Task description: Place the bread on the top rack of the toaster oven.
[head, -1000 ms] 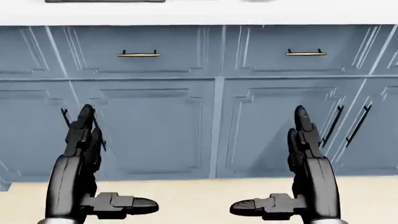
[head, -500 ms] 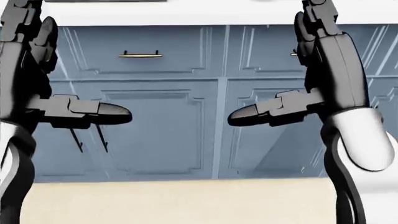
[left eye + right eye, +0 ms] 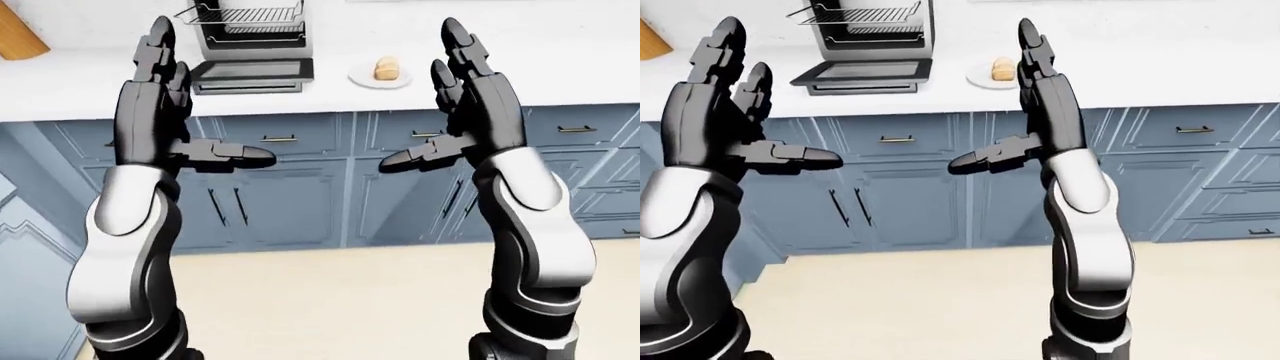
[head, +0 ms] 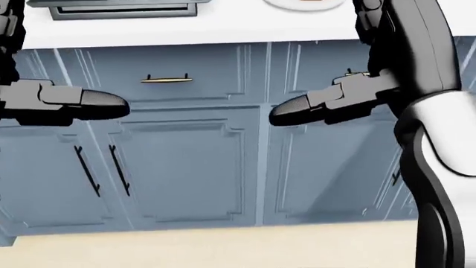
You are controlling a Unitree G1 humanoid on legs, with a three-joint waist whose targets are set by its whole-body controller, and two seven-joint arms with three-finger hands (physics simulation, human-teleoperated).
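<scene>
Raising both hands spread and empty, left hand (image 3: 165,97) and right hand (image 3: 470,94) face the bread roll (image 3: 387,69), likely light, soft, best pinched gently across its sides.

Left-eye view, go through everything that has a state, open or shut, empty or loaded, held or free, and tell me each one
Toaster oven: door down, open; racks show no food.
Bread: on the plate, not held.
Plate: on the counter, right of the oven.
Left hand: raised, open, empty.
Right hand: raised, open, empty.
Cabinet doors: shut.
Drawers: shut.
</scene>
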